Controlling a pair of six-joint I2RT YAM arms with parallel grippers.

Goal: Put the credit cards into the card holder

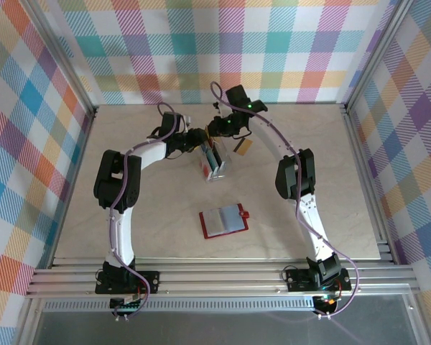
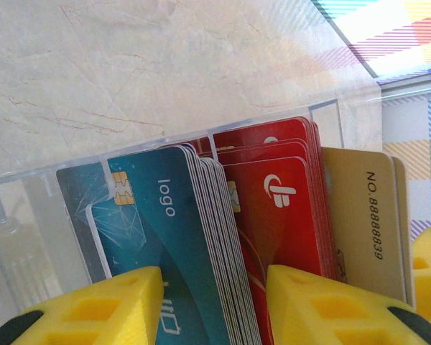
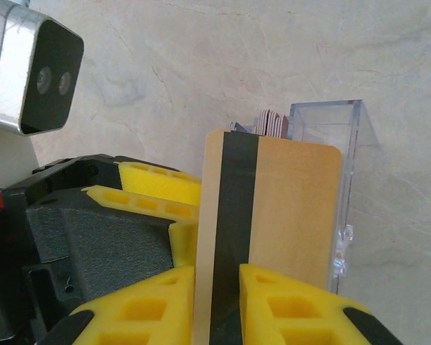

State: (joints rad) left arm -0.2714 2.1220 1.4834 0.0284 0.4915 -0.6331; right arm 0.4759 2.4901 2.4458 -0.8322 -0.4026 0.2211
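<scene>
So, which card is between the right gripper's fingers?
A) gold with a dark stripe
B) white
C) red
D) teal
A: the right wrist view shows the gold card, a dark stripe down it, between the yellow fingers of the right gripper.

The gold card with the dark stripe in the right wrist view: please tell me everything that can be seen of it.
The gold card is a thin, smooth rectangle, plastic by its look, with rounded corners and a broad dark stripe along one long side. It stands on end, face to the camera, its lower part between the yellow fingers of the right gripper; whether they pinch it yet is unclear. The clear rack stands close behind it.
</scene>
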